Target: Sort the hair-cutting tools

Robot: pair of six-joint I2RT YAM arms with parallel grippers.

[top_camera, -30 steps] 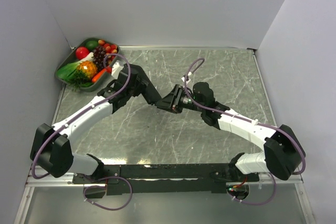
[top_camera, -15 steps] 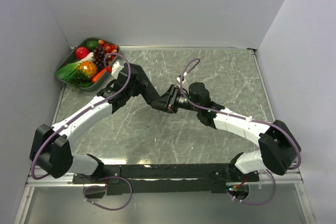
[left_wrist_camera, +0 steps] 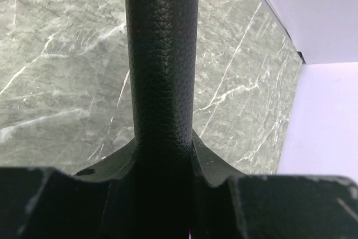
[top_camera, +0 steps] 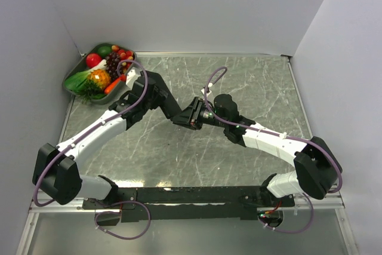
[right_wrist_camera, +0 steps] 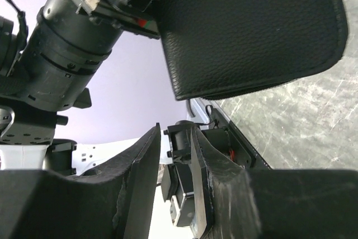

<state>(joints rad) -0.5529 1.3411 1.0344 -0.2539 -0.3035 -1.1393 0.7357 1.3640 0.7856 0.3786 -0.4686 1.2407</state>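
Note:
A black leather pouch (left_wrist_camera: 162, 54) stands edge-on between the jaws of my left gripper (left_wrist_camera: 162, 144), which is shut on it. In the top view the pouch (top_camera: 188, 114) hangs over the middle of the table, between the two arms. My right gripper (right_wrist_camera: 174, 138) sits just beside and below the pouch (right_wrist_camera: 251, 26), jaws a little apart with nothing between its fingers (right_wrist_camera: 146, 160). In the top view the right gripper (top_camera: 198, 116) meets the left gripper (top_camera: 176, 113) at the pouch. No hair-cutting tools are in view.
A grey tray (top_camera: 71, 74) of toy fruit and vegetables sits at the back left corner of the marble table (top_camera: 256, 82). White walls close in the left, back and right sides. The arms' base bar (top_camera: 191, 195) runs along the near edge.
My right arm has moved left, bringing its gripper up against the pouch, and its jaws have narrowed slightly. The left gripper has kept its hold and barely moved.

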